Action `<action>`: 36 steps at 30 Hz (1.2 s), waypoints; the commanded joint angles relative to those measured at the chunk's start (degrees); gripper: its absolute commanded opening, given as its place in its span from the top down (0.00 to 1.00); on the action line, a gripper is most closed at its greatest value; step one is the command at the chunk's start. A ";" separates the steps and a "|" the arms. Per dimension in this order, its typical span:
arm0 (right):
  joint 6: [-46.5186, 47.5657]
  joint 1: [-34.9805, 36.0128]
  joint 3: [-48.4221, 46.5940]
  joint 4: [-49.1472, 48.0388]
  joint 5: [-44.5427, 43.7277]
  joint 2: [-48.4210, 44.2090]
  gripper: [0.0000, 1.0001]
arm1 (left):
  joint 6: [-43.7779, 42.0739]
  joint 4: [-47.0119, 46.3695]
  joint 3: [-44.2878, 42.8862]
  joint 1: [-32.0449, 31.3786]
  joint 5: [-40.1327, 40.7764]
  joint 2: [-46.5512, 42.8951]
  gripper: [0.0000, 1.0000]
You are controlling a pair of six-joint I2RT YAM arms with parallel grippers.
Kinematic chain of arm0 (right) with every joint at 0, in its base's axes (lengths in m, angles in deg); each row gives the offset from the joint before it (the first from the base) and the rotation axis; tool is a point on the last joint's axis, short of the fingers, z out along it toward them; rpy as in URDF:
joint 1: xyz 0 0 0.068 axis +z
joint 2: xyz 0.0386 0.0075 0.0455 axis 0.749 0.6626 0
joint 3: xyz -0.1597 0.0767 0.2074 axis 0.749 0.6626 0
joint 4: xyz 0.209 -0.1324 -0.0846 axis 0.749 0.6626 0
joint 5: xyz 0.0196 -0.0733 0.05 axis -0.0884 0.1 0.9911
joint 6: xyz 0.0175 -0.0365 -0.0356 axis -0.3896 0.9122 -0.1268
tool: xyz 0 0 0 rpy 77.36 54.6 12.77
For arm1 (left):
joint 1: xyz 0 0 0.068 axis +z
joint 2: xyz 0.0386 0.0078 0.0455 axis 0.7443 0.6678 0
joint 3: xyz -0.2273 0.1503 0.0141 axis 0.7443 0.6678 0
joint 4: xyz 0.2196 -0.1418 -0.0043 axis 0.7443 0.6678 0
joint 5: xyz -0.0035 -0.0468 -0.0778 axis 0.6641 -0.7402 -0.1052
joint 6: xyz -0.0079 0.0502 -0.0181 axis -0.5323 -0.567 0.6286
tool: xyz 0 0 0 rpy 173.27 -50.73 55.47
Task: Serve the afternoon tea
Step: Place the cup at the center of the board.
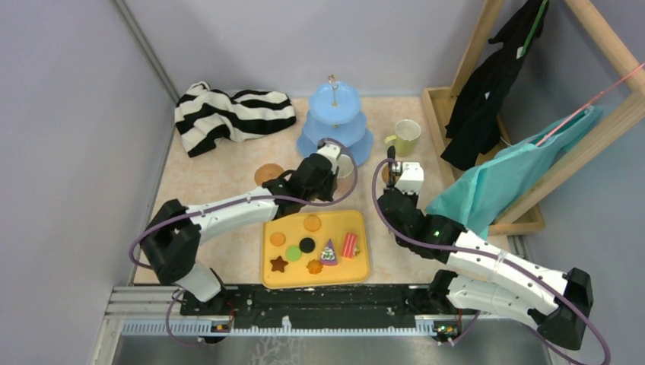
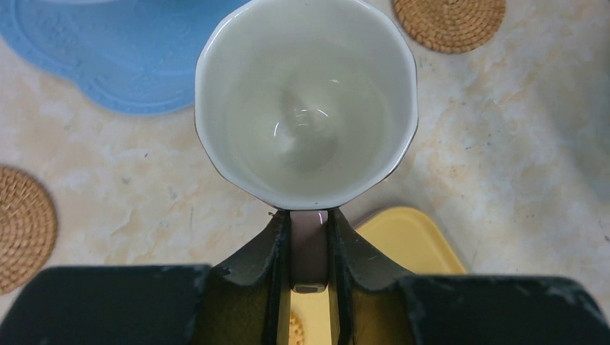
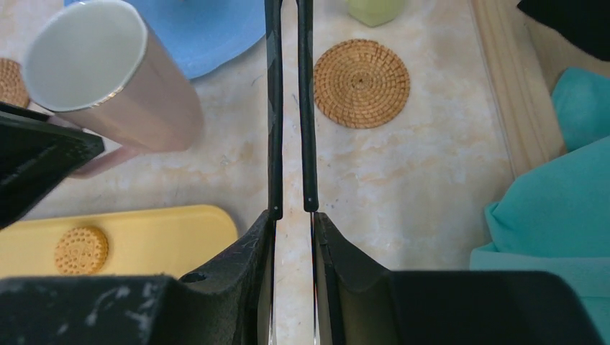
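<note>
Two cups are on show. The pink-handled cup (image 1: 344,166) is held by the left gripper (image 1: 332,169), whose fingers are pinched tight on the handle. The left wrist view shows that handle sandwiched between them, with the cup's white inside facing up at the camera. The cup hangs just in front of the base of the light-blue three-tier stand (image 1: 335,114) and just beyond the far edge of the yellow tray (image 1: 338,220). I cannot tell whether its foot touches the table. The yellow-green cup (image 1: 405,137) stands upright on the table to the right of the stand, well apart from the left arm. The right gripper (image 3: 288,21) holds nothing: its fingers stand nearly together with a slim strip of tabletop showing between them. It is poised close to one cork coaster (image 3: 361,83), which lies just to the right of the fingers. The other cork coaster (image 1: 268,173) lies to the left of the left arm's wrist. The toy cookies and cake slices (image 1: 306,244) lie spread on the tray — one round biscuit near its far edge. A striped cloth (image 1: 228,114) is bunched at the far left of the table.
</note>
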 commanded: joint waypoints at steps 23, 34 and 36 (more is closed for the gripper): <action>4.10 -3.65 -5.95 5.06 -4.63 -7.39 0.76 | -6.05 -10.04 -20.30 -4.39 -3.24 20.31 0.96; 5.29 -4.94 -5.81 4.78 -3.43 -8.00 0.76 | -6.26 -10.30 -21.60 -4.77 -1.00 22.71 0.84; 5.38 -4.88 -5.73 4.54 -3.21 -7.88 0.76 | -6.15 -10.23 -21.36 -4.84 0.03 22.56 0.82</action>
